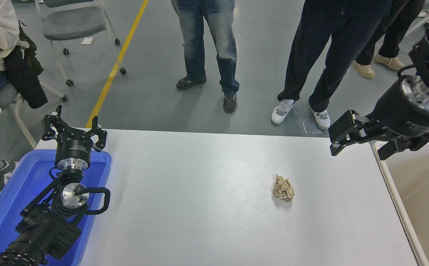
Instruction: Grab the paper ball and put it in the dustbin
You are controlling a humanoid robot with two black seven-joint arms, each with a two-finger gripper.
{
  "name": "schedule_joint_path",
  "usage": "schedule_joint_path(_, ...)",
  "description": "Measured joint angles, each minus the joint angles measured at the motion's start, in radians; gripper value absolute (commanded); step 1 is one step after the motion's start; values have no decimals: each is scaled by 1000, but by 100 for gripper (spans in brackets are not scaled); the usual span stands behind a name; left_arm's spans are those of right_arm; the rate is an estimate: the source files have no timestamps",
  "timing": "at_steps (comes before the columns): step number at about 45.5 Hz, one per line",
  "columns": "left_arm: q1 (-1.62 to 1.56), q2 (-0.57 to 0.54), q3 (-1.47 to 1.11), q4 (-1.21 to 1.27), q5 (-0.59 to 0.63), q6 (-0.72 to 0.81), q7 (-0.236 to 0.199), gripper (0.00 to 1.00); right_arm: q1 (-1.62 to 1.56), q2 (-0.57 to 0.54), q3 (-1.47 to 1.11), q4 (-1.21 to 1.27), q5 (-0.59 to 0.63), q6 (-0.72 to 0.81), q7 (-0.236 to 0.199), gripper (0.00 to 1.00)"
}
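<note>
Paper ball, creased tan wad, lies on the smooth white table, well apart from the beige rectangular dustbin; right gripper hangs near the dustbin's rim, fingers spread, empty. Left gripper sits parked over the blue tray, fingers spread.

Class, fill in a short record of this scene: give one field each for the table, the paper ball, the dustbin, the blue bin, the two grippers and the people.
table: white
paper ball: tan, crumpled, lying free on the table
dustbin: beige, at the table's right edge
blue bin: at the table's left edge
left gripper: open, over the blue bin
right gripper: open, raised near the dustbin's far corner
people: standing beyond the table; one seated at far left
</note>
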Motion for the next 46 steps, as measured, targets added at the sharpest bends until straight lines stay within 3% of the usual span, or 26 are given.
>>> schedule_joint_path(46,0,0,0,1,-2,0,0,99,-102,50,82,-103,-20,0,0,100)
